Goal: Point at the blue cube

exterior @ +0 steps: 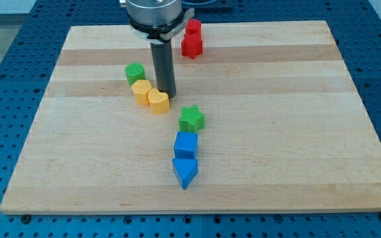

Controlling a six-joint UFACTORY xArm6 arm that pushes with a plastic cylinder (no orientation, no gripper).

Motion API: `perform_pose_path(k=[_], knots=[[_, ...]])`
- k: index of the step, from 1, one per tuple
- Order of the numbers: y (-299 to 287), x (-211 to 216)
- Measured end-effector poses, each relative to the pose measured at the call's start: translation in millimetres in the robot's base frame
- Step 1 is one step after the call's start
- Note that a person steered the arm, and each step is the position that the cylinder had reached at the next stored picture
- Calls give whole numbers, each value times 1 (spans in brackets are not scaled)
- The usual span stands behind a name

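Note:
The blue cube (186, 144) sits on the wooden board (276, 119), below the view's centre. A blue triangular block (184, 172) lies just below it, touching or nearly so. A green star block (192, 119) sits just above the cube. My tip (166, 92) is the lower end of the dark rod, above and to the left of the blue cube, right beside a yellow heart block (158, 101). A yellow hexagonal block (141, 91) touches the heart's left side.
A green round block (135, 73) sits left of the rod. Two red blocks (192, 38) stand near the board's top edge, right of the rod. The board lies on a blue perforated table (5, 59).

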State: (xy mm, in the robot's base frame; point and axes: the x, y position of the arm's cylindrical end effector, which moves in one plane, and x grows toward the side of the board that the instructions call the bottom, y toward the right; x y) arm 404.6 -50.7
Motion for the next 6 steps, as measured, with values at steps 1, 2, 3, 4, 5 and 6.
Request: perform_pose_path(k=[1,2,3,4,5,6], knots=[[45,16],[87,51],[95,96],[83,118],[68,105],[58,81]])
